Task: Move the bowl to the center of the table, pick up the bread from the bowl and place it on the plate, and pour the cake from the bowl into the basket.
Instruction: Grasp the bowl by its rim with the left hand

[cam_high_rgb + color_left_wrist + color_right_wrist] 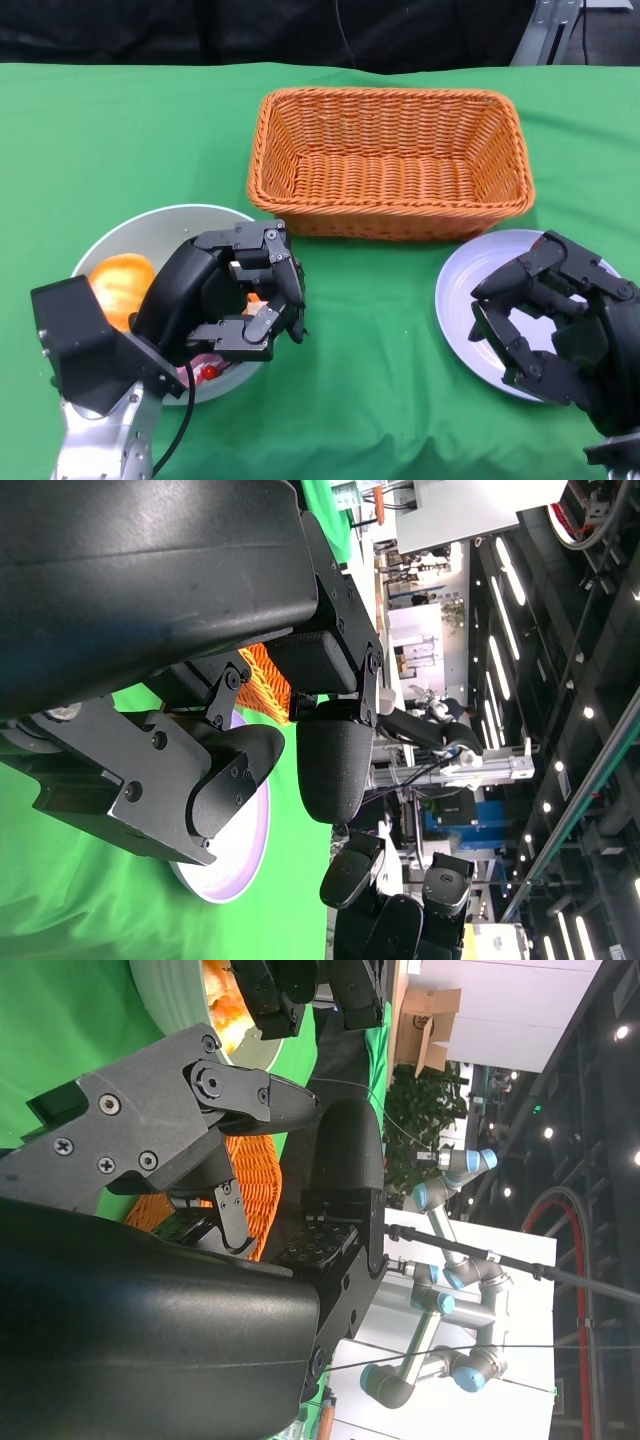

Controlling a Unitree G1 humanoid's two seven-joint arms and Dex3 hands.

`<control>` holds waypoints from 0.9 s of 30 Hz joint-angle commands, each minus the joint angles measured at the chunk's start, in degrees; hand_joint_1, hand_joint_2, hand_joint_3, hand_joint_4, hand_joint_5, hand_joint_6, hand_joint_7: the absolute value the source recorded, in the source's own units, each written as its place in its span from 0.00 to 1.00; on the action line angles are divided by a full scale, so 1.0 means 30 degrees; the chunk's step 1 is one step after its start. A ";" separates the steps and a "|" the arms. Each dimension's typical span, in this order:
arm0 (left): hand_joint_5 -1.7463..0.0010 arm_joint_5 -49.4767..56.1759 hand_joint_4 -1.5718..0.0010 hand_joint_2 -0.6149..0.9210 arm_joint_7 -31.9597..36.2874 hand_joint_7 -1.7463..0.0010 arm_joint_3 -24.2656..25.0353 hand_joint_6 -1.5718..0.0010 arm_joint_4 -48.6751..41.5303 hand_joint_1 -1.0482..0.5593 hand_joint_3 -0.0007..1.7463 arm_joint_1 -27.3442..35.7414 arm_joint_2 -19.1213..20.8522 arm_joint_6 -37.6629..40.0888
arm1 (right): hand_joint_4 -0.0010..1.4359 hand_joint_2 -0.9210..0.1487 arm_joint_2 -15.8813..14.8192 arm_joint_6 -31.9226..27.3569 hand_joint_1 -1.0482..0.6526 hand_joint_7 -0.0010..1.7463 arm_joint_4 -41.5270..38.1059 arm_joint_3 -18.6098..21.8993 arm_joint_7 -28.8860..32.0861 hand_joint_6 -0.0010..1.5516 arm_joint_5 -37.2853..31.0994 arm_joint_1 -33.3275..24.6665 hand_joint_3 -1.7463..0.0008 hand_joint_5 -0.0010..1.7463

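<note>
A white bowl (165, 225) sits at the table's near left with an orange bread (120, 285) and a pink cake (208, 368) topped with red inside. My left hand (225, 295) is curled over the bowl, not gripping it. The white plate (465, 275) lies at the near right, and my right hand (555, 315) hovers over it with fingers apart, holding nothing. An orange wicker basket (390, 160) stands empty at the back centre. The right wrist view shows the bowl (165, 1000) and bread (222, 1010) beyond the fingers.
Green cloth (380, 330) covers the table between bowl and plate. The basket's near wall is close behind both. In the left wrist view the plate (240, 850) and a bit of the basket (262, 675) show past my fingers.
</note>
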State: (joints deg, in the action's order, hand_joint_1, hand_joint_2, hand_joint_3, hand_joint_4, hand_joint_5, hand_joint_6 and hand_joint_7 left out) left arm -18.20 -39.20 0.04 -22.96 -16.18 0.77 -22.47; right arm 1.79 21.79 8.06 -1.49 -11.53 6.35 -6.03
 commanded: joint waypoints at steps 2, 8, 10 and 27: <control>0.06 0.0300 0.47 0.77 0.0102 0.20 0.0126 0.46 -0.0146 0.68 0.67 -0.0262 0.0313 -0.0450 | 0.51 0.28 -0.0179 0.0283 0.49 0.68 -0.0266 -0.0029 -0.0074 0.43 0.0175 0.0194 0.58 0.89; 0.10 0.0185 0.50 0.76 0.0965 0.27 0.0866 0.47 0.0301 0.65 0.63 -0.0686 0.0466 -0.0799 | 0.51 0.29 -0.0101 0.0687 0.49 0.70 -0.0524 -0.0082 0.0081 0.43 -0.0172 0.0263 0.57 0.89; 0.23 0.0177 0.53 0.80 0.1228 0.43 0.1274 0.47 0.0374 0.61 0.51 -0.1071 0.0648 -0.1472 | 0.50 0.30 -0.0056 0.0662 0.49 0.70 -0.0459 -0.0130 0.0158 0.43 -0.0214 0.0218 0.57 0.89; 0.70 0.1021 0.56 0.96 0.3259 1.00 0.3618 0.46 -0.0813 0.37 0.11 -0.3499 0.2937 -0.3190 | 0.49 0.27 -0.0108 0.0743 0.49 0.71 -0.0570 -0.0225 0.0403 0.42 -0.0336 0.0152 0.60 0.90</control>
State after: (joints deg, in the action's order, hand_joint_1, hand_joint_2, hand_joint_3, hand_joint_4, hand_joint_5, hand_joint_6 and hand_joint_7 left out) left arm -16.60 -31.13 9.85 -24.07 -25.20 7.50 -31.61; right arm 1.83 23.11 6.59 -2.69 -10.85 5.69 -5.50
